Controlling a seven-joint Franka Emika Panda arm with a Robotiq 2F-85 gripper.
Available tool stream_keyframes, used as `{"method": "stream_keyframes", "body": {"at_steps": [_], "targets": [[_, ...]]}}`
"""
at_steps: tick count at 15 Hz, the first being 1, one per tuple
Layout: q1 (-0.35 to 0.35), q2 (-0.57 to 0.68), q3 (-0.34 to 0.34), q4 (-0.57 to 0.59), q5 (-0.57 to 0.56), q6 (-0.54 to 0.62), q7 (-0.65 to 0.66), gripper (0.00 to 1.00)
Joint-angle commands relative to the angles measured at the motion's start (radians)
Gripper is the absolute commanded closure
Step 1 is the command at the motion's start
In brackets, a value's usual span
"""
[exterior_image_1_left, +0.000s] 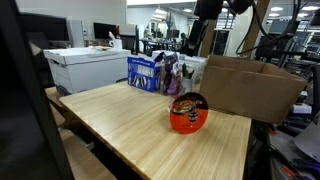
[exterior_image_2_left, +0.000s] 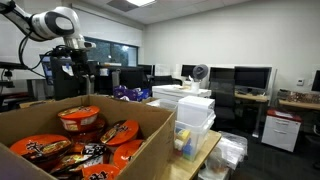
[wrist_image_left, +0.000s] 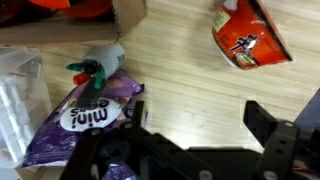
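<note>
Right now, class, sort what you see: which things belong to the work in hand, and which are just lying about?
In hand: open gripper, purple snack bag beneath it, noodle bowl.
Lying about: cardboard box, white cup of markers.

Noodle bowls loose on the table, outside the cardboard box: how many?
1: the noodle bowl lies tipped on its side on the table, near the cardboard box. More fill the box, some perhaps hidden.
</note>
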Motion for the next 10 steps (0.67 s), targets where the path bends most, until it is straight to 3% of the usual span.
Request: {"method": "stream_keyframes", "body": {"at_steps": [1, 10], "targets": [[0.034, 0.005, -0.016, -0.026, 0.098, 0.009, -0.182, 0.00], [0.059, 0.081, -0.023, -0.017, 0.171, -0.008, -0.420, 0.00]]}}
